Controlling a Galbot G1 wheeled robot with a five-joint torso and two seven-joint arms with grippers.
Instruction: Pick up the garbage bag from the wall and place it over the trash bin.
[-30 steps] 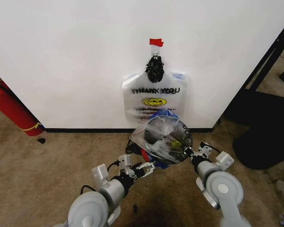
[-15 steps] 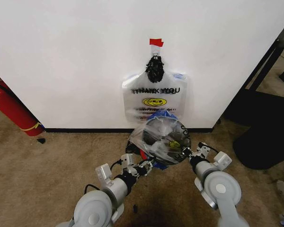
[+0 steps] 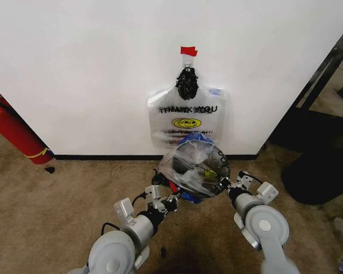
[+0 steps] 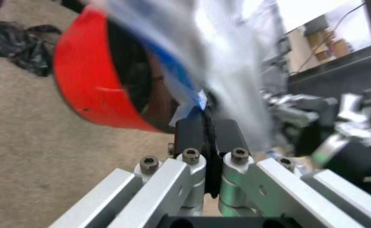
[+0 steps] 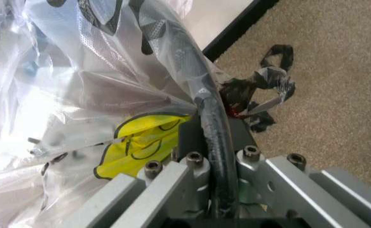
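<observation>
Head view gives you the garbage bag [image 3: 195,166] stretched as crumpled clear film over the trash bin [image 3: 172,186] below the wall [image 3: 91,68]. Your left end effector [image 4: 206,124] pinches one edge, beside the bin's red base; your right end effector [image 5: 212,142] clamps the bag over the bin's dark rim by the yellow smiley.

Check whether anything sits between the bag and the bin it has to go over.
Nothing visible does: the garbage bag, pinched by the left hand and right hand, already drapes over the trash bin.
</observation>
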